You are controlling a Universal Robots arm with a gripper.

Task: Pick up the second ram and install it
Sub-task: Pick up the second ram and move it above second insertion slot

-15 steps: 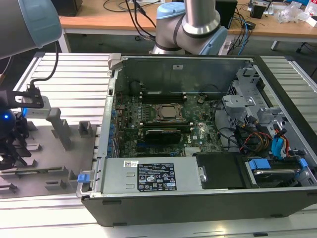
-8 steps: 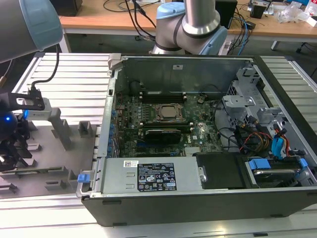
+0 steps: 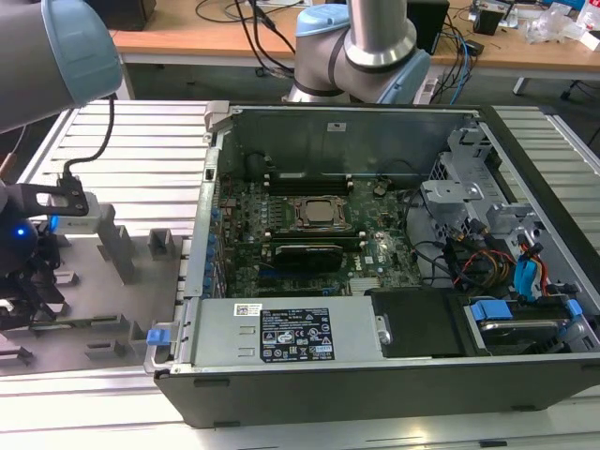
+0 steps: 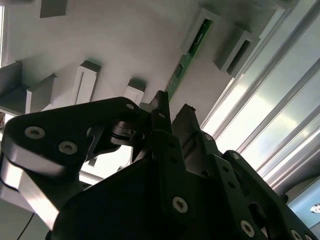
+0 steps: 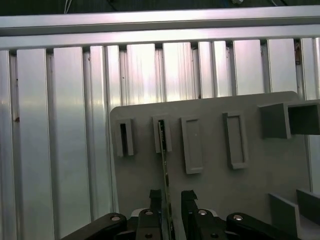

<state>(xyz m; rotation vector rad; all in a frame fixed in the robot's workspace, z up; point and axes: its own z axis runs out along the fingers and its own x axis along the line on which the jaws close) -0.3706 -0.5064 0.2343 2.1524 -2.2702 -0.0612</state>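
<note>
The second ram (image 5: 165, 165) is a thin green board seen edge-on, standing upright in a grey holder block (image 5: 162, 135) on the grey plate (image 5: 220, 185). In the second wrist view the ram (image 4: 186, 52) runs from its holder down between my black fingers. My gripper (image 5: 171, 196) straddles the near end of the stick, one finger on each side. A gap shows beside the board, so the gripper is open. In the exterior view the gripper (image 3: 21, 300) hangs low over the plate (image 3: 103, 309) at that view's left.
The open computer case (image 3: 375, 375) sits to the exterior view's right of the plate, with the motherboard and its processor socket (image 3: 319, 212) between dark memory slots. More grey holder blocks (image 5: 192, 145) stand on the plate. Ribbed aluminium table (image 5: 60, 130) surrounds everything.
</note>
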